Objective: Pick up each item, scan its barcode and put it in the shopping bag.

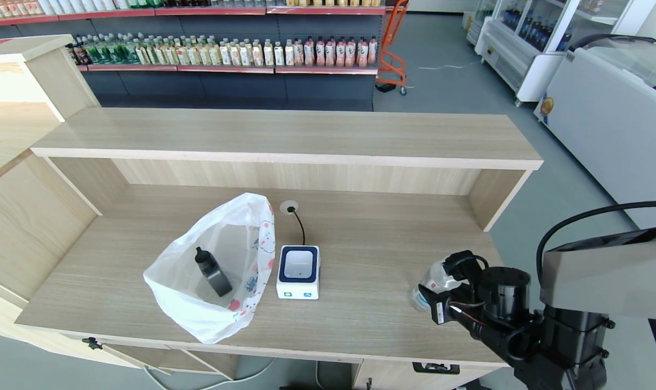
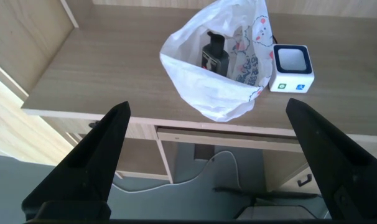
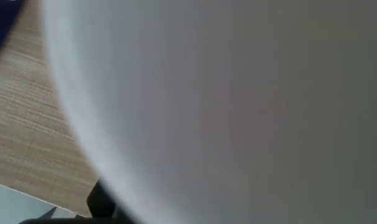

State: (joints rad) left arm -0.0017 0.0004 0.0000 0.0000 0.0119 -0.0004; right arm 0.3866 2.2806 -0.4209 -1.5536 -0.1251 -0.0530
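Head view, lower right: right gripper (image 1: 441, 286) clamped on a clear bottle (image 1: 429, 279) at the right front part of the counter (image 1: 371, 238). Cannot tell whether the bottle rests on the wood.

Centre frame: scanner (image 1: 298, 271), a white box with its window facing up. Its cable (image 1: 300, 225) runs back to a grommet (image 1: 288, 207).

Just left of the scanner: shopping bag (image 1: 187, 303), mouth open, with a black bottle (image 1: 213, 271) tilted inside.

Left wrist view: left gripper (image 2: 207, 112) has its fingers (image 2: 95, 162) spread wide apart, out past the counter's front edge.
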